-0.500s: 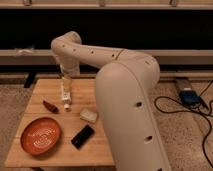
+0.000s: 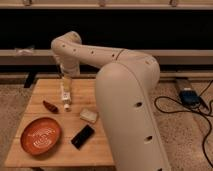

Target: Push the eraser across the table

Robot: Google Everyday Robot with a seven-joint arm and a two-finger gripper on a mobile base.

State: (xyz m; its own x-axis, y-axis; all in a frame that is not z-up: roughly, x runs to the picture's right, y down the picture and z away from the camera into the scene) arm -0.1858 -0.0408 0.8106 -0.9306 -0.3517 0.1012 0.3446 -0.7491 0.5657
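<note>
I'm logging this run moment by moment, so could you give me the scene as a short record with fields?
surface: table, light wooden planks
target: eraser, flat and black, near the front edge, right of the orange plate
gripper: gripper points down over the back part of the table, apart from the eraser
other items: whitish block behind the eraser; small red-brown object left of the gripper
task state: eraser not yet touched
</note>
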